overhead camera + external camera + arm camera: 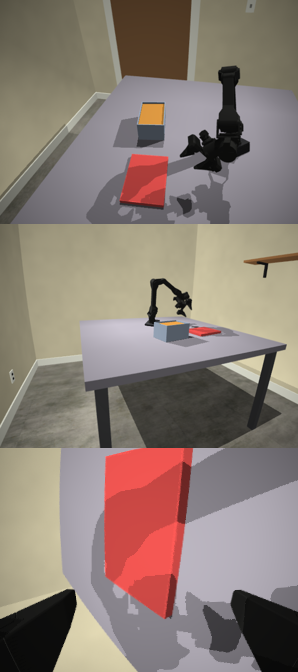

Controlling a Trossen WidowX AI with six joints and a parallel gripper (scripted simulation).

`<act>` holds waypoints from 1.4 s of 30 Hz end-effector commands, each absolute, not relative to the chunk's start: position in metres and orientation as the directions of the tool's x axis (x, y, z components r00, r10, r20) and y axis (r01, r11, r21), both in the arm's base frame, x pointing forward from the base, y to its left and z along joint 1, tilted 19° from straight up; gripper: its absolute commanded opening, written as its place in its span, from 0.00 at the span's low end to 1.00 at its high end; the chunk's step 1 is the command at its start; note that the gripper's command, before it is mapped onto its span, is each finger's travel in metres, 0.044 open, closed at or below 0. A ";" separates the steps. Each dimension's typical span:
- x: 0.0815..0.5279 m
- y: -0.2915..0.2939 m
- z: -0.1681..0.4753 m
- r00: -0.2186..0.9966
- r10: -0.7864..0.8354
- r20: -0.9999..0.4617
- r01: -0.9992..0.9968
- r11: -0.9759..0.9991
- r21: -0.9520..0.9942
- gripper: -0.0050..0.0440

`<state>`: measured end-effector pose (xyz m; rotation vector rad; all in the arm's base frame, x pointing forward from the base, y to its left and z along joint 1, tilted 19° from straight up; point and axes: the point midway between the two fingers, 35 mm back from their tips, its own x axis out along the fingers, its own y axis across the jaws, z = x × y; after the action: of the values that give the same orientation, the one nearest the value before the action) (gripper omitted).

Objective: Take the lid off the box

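Observation:
The red lid (145, 180) (204, 331) (147, 534) lies flat on the grey table (74, 162) (124, 353), apart from the box. The blue-grey storage box (151, 120) (171, 331) stands open with its orange inside showing. My gripper (192, 159) (184, 308) (156, 598) is open and empty. It hangs in the air above the table, to the right of the lid and clear of it. In the wrist view both fingertips show at the lower corners with the lid far beyond them.
The arm's base (238, 147) (150, 323) stands on the table to the right of the box. A door (151, 37) and walls lie behind the table. A wall shelf (270, 260) hangs high at the right.

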<state>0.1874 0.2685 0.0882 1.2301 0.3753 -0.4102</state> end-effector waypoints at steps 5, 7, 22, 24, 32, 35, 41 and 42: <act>0.188 0.268 0.088 0.868 -0.099 -0.486 0.493 0.276 0.825 1.00; 0.188 0.268 0.088 0.868 -0.099 -0.486 0.493 0.276 0.825 1.00; 0.188 0.268 0.088 0.868 -0.099 -0.486 0.493 0.276 0.825 0.36; 0.188 0.268 0.088 0.868 -0.099 -0.486 0.493 0.276 0.825 0.27; 0.188 0.268 0.088 0.868 -0.099 -0.486 0.493 0.276 0.825 0.10; 0.188 0.268 0.088 0.868 -0.099 -0.486 0.493 0.276 0.825 0.10; 0.188 0.268 0.088 0.868 -0.099 -0.486 0.493 0.276 0.825 0.10; 0.188 0.268 0.088 0.868 -0.099 -0.486 0.493 0.276 0.825 0.10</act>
<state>0.1874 0.2684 0.0882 1.2301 0.3752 -0.4103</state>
